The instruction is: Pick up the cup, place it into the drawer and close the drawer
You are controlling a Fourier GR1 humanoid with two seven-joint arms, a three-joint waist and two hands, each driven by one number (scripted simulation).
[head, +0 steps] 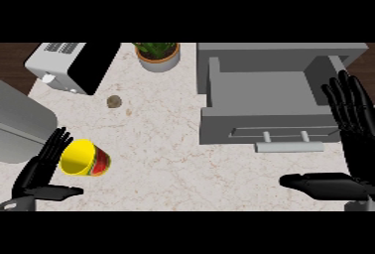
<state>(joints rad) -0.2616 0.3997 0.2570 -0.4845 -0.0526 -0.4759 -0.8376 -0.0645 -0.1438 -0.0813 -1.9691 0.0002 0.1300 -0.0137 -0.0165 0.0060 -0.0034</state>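
Cup upright: axis vertical, mouth up; L hand fingers straight; R hand spread wide

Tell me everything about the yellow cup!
The cup is bright yellow inside and red outside with dark and green patches. It looks smooth, empty and shows no handle. It sits on the marbled counter at the left, outside the open drawer. The left hand has straight fingers right beside its rim; touching is unclear.

Counter pale veined marble, smooth; drawer matt grey; cup glossy yellow.
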